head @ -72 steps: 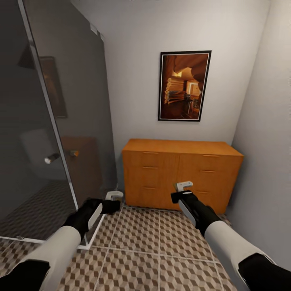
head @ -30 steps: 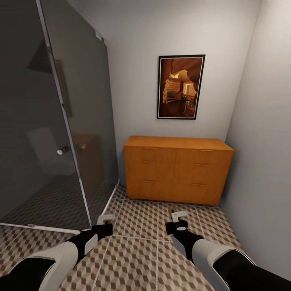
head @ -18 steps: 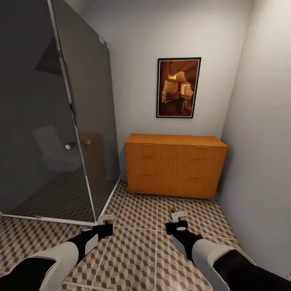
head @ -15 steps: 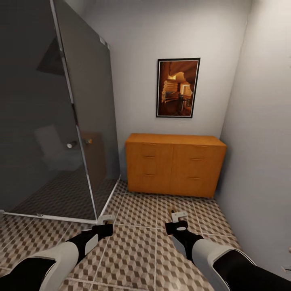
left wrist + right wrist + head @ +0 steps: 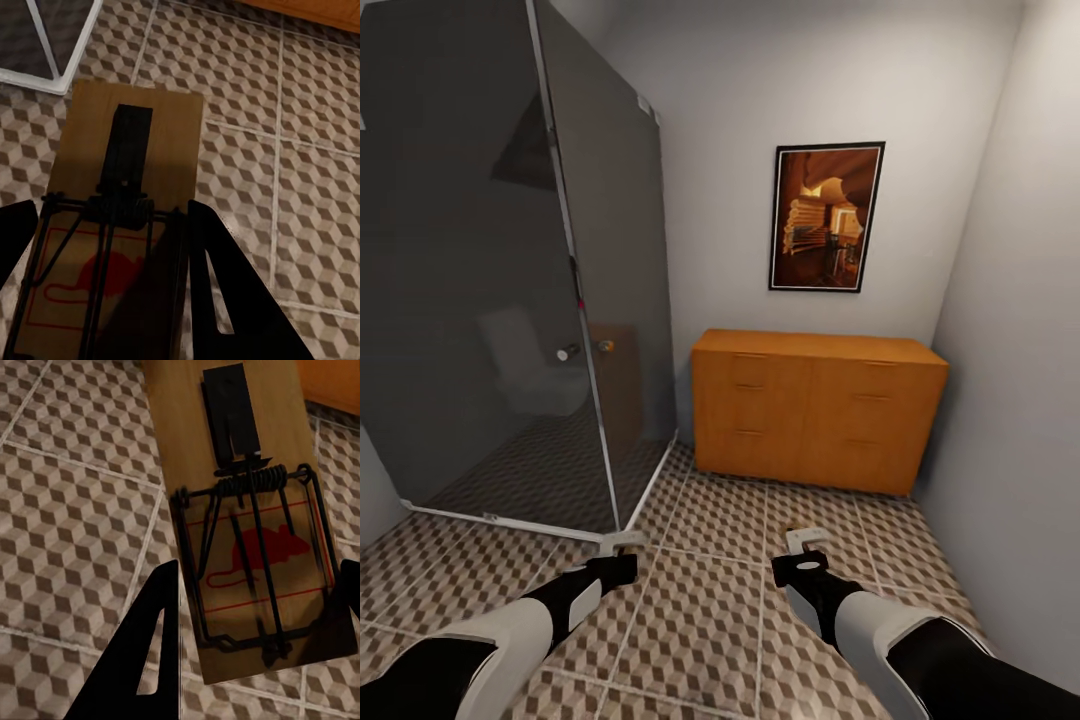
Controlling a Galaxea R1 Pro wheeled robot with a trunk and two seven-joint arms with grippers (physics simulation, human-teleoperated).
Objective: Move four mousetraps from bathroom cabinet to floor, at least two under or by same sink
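Left pincer point(image 5: 622, 545): extended low over the bathroom floor point(image 5: 710, 600), clamped on a mousetrap point(image 5: 120, 225). In the left wrist view the trap's wooden board lies between the two dark fingers point(image 5: 225, 292), with its black wire bar, spring coil and red mouse print facing the camera. Tiles with the cube pattern lie beneath it, and a corner of the shower enclosure's pale frame point(image 5: 52, 60) sits on the floor just beyond the trap's far end.

Right pincer point(image 5: 807, 545): also extended low over the floor, clamped on a second mousetrap point(image 5: 247, 525). The right wrist view shows this board held between the fingers point(image 5: 154, 652), spring and wire frame uppermost, red mouse outline legible. The board's far end points toward the orange-brown cabinet point(image 5: 818, 408), an edge of which shows beyond the trap.

Surroundings, head view: the cabinet stands against the far wall, well ahead of both pincers, all drawers appearing shut. A framed picture point(image 5: 827, 217) hangs on the wall above it. The dark glass shower enclosure point(image 5: 510, 290) stands ahead and outboard of the left pincer; its lower corner is near that pincer's tip. The two pincers are level with each other and well apart, with bare tile between them.
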